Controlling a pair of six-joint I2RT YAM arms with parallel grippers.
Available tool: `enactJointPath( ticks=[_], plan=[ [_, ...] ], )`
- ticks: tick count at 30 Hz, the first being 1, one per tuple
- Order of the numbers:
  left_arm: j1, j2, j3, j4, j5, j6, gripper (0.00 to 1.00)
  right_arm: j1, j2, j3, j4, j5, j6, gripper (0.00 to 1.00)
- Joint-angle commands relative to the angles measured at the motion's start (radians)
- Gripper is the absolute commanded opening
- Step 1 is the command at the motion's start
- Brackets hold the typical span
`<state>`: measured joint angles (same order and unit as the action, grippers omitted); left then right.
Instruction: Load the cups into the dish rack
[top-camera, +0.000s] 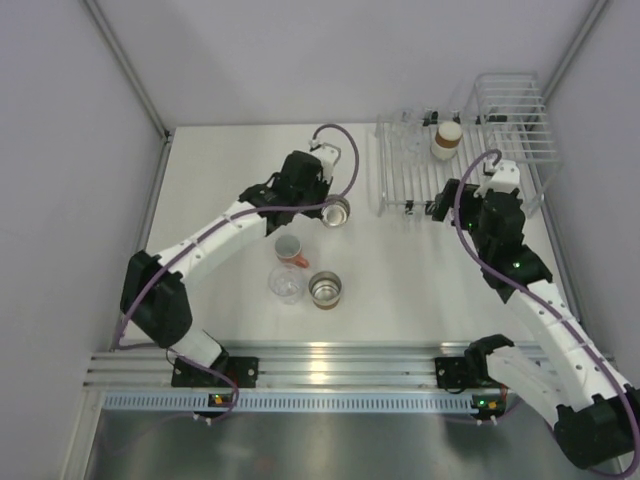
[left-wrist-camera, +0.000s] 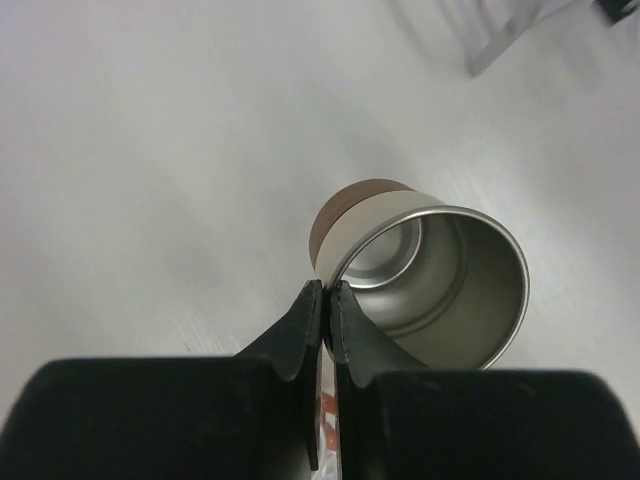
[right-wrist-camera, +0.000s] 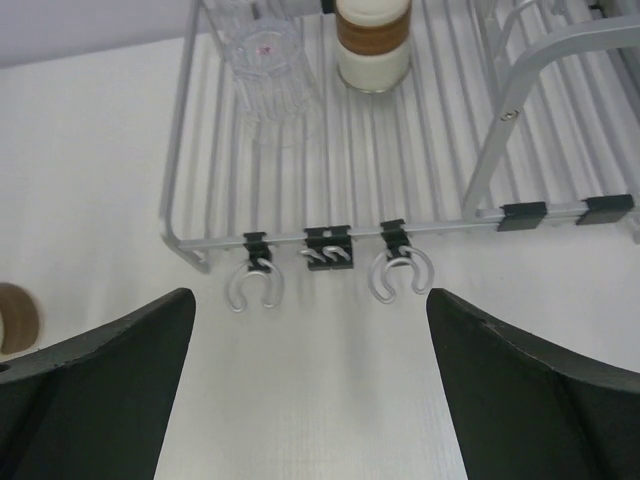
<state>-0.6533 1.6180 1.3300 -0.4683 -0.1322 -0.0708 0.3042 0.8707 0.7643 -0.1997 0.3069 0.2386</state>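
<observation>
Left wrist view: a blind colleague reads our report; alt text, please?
The left pincer is shut on the rim of a brown-and-cream cup with a shiny metal inside, against a white table. A blurred rack corner shows at top right.

Brown cup (right-wrist-camera: 373, 45), clear cup (right-wrist-camera: 268, 60) in dish rack (right-wrist-camera: 420, 170)

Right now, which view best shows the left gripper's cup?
Left wrist: close up, the left gripper pinches the rim of the brown cup. Top external shows it small; right wrist, only a brown sliver.
</observation>
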Motion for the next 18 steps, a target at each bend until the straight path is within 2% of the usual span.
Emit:
enactJointPath(
  ticks=[1,3,4,5,9,10,11,14,18],
  plan=[
    [0.006,-0.196,-0.037,0.256,0.121,-0.121,0.00,-0.019,-0.071,-0.022,0.106,-0.130,0.086,0.99],
    [0.009,-0.286,-0.136,0.373,0.236,-0.191,0.00,-0.020,-0.108,-0.060,0.190,-0.225,0.131,0.99],
    [0.011,-0.314,-0.172,0.499,0.267,-0.217,0.00,-0.019,-0.117,-0.075,0.241,-0.264,0.180,1.00],
    [0.011,-0.366,-0.240,0.555,0.325,-0.277,0.00,-0.019,-0.125,-0.104,0.278,-0.331,0.207,0.99],
    [0.015,-0.455,-0.403,0.863,0.486,-0.426,0.00,-0.019,-0.153,-0.192,0.505,-0.425,0.347,0.99],
    [0.015,-0.466,-0.440,0.926,0.515,-0.455,0.00,-0.020,-0.163,-0.215,0.614,-0.440,0.402,0.99],
    [0.015,-0.477,-0.471,1.050,0.532,-0.513,0.00,-0.019,-0.170,-0.238,0.670,-0.472,0.431,0.99],
    [0.015,-0.480,-0.557,1.224,0.578,-0.604,0.00,-0.019,-0.177,-0.337,0.874,-0.528,0.557,0.99],
    [0.018,-0.442,-0.588,1.353,0.611,-0.665,0.00,-0.020,-0.161,-0.407,1.106,-0.578,0.697,0.99]
  ],
)
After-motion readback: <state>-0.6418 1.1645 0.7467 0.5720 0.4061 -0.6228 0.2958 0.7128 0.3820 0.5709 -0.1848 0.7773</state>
